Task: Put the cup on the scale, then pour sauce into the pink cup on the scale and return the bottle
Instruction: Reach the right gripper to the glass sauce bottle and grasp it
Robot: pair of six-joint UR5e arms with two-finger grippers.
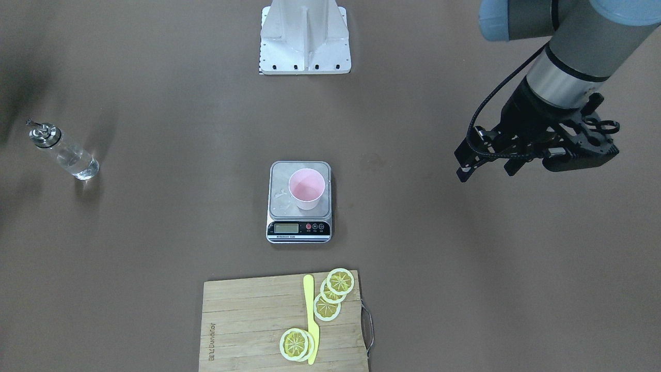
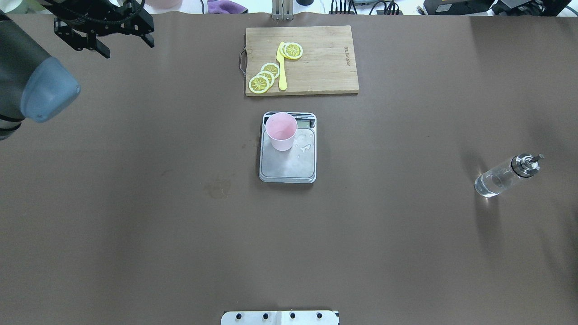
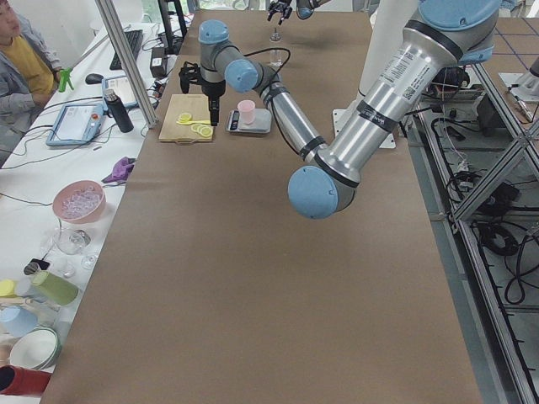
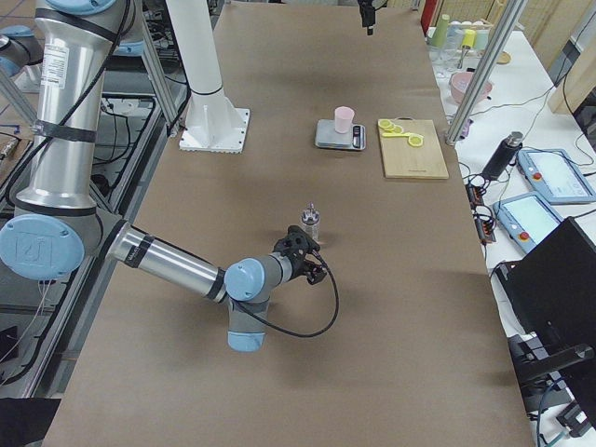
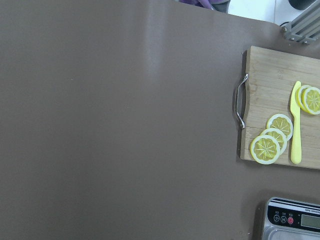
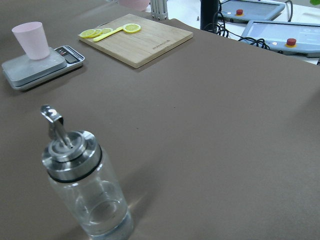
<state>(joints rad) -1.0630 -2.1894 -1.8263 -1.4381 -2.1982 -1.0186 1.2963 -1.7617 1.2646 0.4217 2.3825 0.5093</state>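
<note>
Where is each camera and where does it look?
Front: across the table, facing the robot's base; left gripper shows.
Overhead: behind the robot, facing forward; left gripper.
Left side: table's end; left arm near.
Right side: opposite end; right arm near.
Left wrist: looks down, board at edge; no arm.
Right wrist: by the bottle; no arm.
Both see the scale.

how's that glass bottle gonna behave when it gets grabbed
The bottle is smooth clear glass, so probably slippery and breakable. It stands upright, narrow, with a metal spout on top, so a sideways nudge may tip it.
</note>
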